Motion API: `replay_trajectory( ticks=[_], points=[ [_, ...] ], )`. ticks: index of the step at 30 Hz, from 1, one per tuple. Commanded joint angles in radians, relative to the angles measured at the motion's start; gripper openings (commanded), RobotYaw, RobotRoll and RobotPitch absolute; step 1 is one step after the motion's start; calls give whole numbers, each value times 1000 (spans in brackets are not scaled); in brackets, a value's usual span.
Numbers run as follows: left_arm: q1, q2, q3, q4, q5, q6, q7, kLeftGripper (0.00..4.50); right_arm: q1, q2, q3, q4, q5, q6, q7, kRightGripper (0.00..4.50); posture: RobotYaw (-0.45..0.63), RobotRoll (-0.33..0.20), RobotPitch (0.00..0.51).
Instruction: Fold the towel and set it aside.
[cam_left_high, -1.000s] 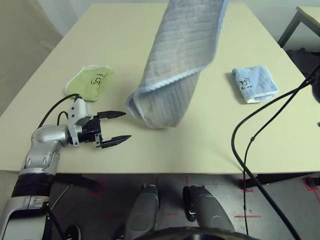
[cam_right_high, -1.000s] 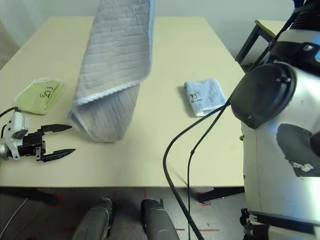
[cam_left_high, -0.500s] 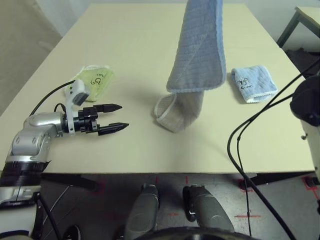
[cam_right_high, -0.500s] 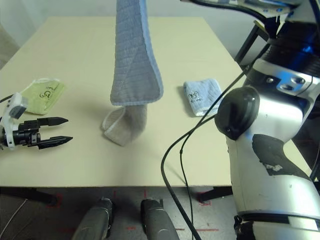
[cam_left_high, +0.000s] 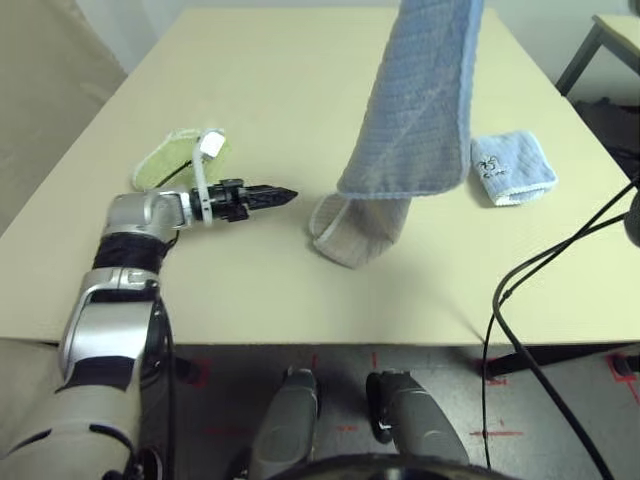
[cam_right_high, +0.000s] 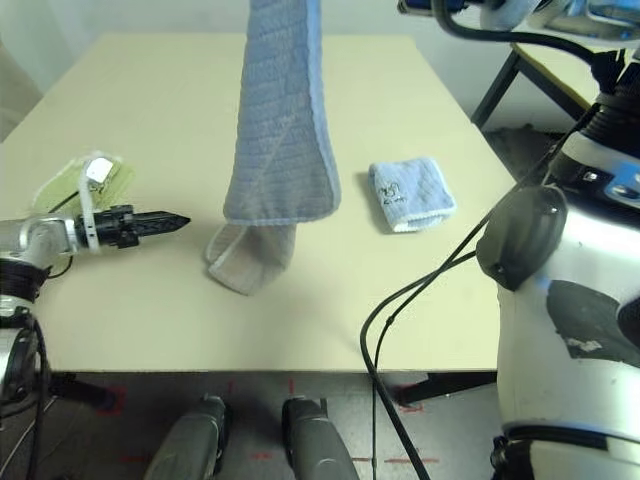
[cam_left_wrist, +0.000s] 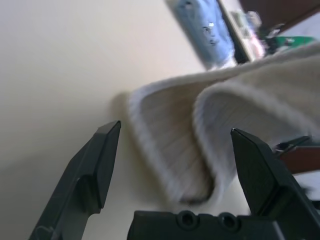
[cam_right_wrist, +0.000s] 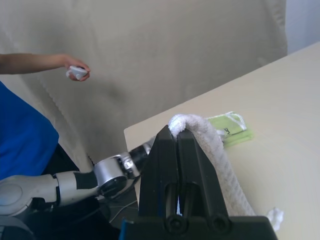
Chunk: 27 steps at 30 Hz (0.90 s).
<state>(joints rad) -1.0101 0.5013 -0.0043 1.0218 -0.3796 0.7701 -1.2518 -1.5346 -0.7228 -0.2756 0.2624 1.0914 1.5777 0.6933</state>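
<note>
The towel (cam_left_high: 415, 110) hangs from above the picture down to the table, where its beige lower end (cam_left_high: 352, 228) lies curled in a loop. In the right wrist view my right gripper (cam_right_wrist: 176, 137) is shut on the towel's top edge (cam_right_wrist: 220, 165), high over the table. My left gripper (cam_left_high: 282, 195) hovers low over the table just left of the curled end and points at it. The left wrist view shows this gripper (cam_left_wrist: 175, 129) open, with the towel's loop (cam_left_wrist: 175, 150) right ahead between the fingers, not touching them.
A folded light green towel (cam_left_high: 175, 160) lies behind my left forearm. A folded light blue towel (cam_left_high: 512, 167) lies right of the hanging one. A black cable (cam_left_high: 540, 270) loops over the table's front right. A person in blue (cam_right_wrist: 25, 135) stands beyond the table's left side.
My left gripper has moved right and forward toward the towel's curled end and rolled onto its side. The hanging towel has shifted right over the second; its lower end stays on the table.
</note>
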Motion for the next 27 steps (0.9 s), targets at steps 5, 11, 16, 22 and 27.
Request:
replay_trajectory(
  ticks=[5,11,16,22,27],
  points=[
    [-47,-61,-27,199,135,-52,68,4500,6,-40,7,-19,63,37,-13,22,-40,0,132],
    [-49,-86,6,237,168,-109,125,4500,12,-44,4,-28,91,37,-36,22,-42,0,133],
    [-63,-107,103,255,136,-158,207,4500,20,-38,7,-32,117,37,-54,22,-34,0,134],
    [-83,-139,163,263,129,-150,223,2909,15,-31,12,-29,134,37,-79,0,-43,0,138],
    [-87,-150,169,263,136,-133,200,1102,17,-30,10,-34,157,37,-107,0,-47,0,138]
  ],
)
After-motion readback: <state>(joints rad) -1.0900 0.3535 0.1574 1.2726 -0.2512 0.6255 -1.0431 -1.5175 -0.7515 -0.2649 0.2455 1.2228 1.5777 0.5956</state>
